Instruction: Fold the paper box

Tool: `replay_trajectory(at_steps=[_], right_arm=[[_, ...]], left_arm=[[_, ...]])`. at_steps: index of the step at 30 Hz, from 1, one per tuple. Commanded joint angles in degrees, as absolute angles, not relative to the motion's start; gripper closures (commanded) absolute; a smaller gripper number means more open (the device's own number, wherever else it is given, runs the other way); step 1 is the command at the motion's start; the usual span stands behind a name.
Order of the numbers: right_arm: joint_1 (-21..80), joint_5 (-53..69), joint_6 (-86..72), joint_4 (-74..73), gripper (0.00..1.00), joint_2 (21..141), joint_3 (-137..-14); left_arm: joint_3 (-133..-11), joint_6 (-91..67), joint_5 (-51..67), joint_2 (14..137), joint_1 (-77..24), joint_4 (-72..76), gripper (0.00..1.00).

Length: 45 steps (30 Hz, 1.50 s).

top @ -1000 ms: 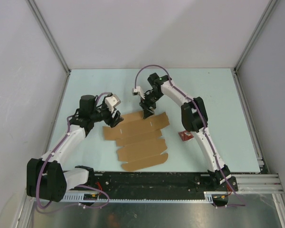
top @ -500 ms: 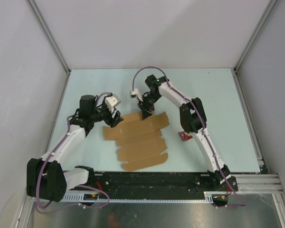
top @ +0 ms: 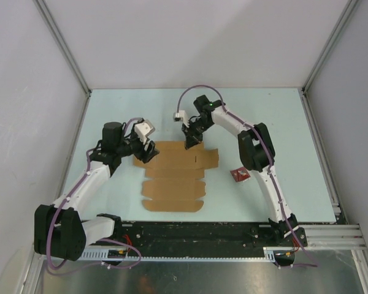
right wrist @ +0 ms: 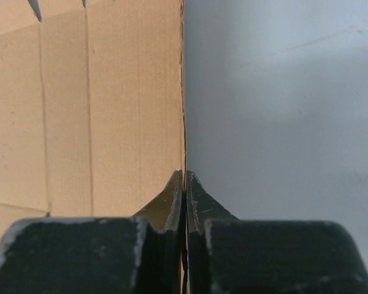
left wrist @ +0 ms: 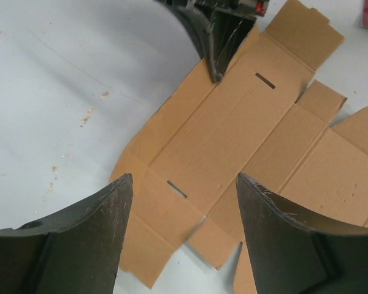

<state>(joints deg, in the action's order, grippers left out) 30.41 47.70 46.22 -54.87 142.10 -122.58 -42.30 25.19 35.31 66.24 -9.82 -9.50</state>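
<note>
The paper box [top: 175, 177] is laid flat on the table [top: 282, 122]. Its far edge is pinched tight by the right fingers [right wrist: 165, 208]. The left fingers [left wrist: 86, 239] are held wide over its left end.

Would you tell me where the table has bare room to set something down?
Bare table lies right of the right arm out to the side wall, and along the back wall. The middle is crowded: the flat paper box, the left gripper and right gripper at its far edge, the red packet to its right.
</note>
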Motion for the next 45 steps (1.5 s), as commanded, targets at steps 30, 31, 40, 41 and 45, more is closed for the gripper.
replay_trajectory(at_steps=[30, 31, 40, 41, 45], right_arm=[[23.9, 51.6, 36.7, -36.9, 1.00, 106.1, -83.7], [24.0, 51.7, 36.6, -37.0, 1.00, 106.0, -83.6], [24.1, 52.7, 36.1, -36.7, 1.00, 105.6, -83.5], [24.2, 52.8, 36.0, -36.7, 1.00, 105.7, -83.5], [24.4, 52.7, 35.5, -36.3, 1.00, 106.0, -83.5]], left_arm=[[-31.1, 9.1, 38.5, 68.5, -9.4, 29.8, 0.16], [-31.1, 9.1, 38.8, 69.5, -9.4, 30.1, 0.17], [-32.3, 6.5, 42.4, 72.9, -9.4, 30.8, 0.26], [-32.4, 6.3, 42.5, 73.6, -9.4, 30.8, 0.28], [-33.0, 5.5, 42.7, 74.8, -9.5, 30.8, 0.34]])
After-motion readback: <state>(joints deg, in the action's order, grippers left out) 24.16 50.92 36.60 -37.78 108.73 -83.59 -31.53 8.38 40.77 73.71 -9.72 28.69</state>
